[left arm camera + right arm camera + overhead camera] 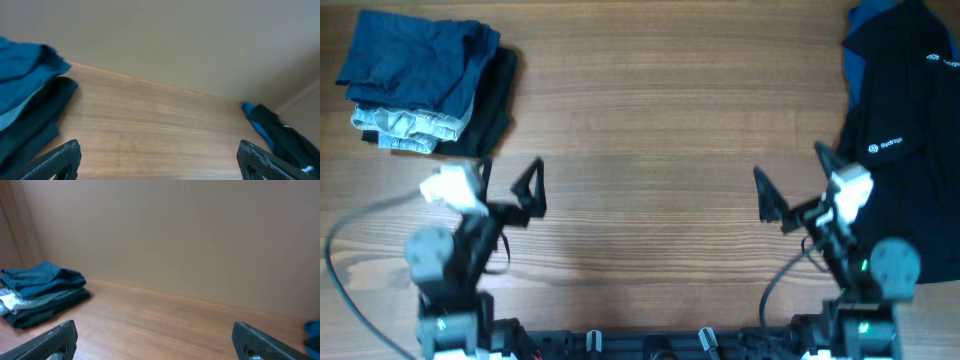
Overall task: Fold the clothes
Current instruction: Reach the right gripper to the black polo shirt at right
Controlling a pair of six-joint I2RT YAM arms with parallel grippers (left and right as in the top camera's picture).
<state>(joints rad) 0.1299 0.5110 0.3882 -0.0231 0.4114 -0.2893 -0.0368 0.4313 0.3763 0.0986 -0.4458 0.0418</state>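
Overhead, two robot arms move at the near side of a wooden table, neither touching cloth. The left gripper is spread wide and empty, close to the near edge of a stack of folded clothes in the far left corner, blue on top with grey and black beneath. The right gripper, likewise spread and empty, is beside a black garment with small white lettering, lying rumpled and unfolded at the far right edge, a blue piece showing at its far end. Each wrist camera shows its own fingertips far apart at the bottom corners, with bare wood between them.
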